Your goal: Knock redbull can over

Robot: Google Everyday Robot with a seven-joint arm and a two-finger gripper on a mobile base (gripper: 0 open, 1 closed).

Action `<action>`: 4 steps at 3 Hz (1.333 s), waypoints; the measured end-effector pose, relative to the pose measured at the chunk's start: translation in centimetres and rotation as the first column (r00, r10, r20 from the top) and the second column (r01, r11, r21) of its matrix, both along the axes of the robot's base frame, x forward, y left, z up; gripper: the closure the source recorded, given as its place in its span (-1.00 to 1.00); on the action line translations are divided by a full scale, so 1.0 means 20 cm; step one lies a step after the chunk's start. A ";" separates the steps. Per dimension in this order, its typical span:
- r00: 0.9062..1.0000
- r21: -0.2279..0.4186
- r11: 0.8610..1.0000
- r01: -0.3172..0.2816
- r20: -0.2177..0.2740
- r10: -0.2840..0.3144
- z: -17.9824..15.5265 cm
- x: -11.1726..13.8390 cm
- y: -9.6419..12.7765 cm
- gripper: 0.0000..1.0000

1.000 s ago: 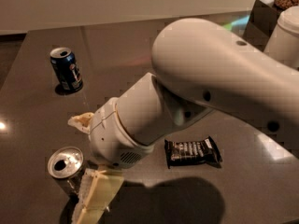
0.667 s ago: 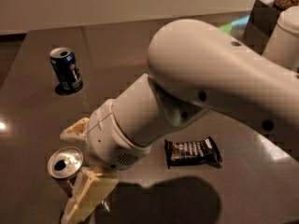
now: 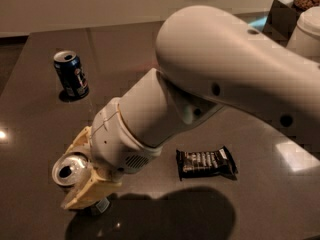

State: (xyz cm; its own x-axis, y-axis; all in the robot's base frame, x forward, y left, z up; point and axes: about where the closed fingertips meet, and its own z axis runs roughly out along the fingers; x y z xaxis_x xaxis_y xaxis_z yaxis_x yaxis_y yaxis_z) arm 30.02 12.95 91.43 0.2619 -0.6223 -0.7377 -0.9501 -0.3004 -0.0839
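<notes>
The redbull can (image 3: 66, 169), slim and silver with a shiny open top, stands at the front left of the dark table (image 3: 45, 124). It leans with its top to the left, and its base with bluish marks shows below the lower finger. My gripper (image 3: 72, 176) reaches down over it from the right. One cream finger (image 3: 80, 141) is on the can's far side and the other (image 3: 87, 194) on its near side, and the gripper is still closing on the can.
A shorter dark blue can (image 3: 71, 74) stands upright at the back left. A black snack bar wrapper (image 3: 206, 162) lies right of my wrist. My large white arm (image 3: 225, 79) covers the table's middle and right. White containers (image 3: 305, 29) stand at the back right.
The fingers were spread wide beside the can. They have now moved left around it and closed in, and the can has begun to lean.
</notes>
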 end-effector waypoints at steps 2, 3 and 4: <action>0.989 -0.170 0.984 0.058 0.146 -0.033 0.19 0.23 -0.11 1.00; 0.978 -0.299 0.952 0.063 0.208 0.001 0.18 0.32 -0.18 1.00; 0.971 -0.419 0.906 0.059 0.235 0.046 0.11 0.39 -0.23 1.00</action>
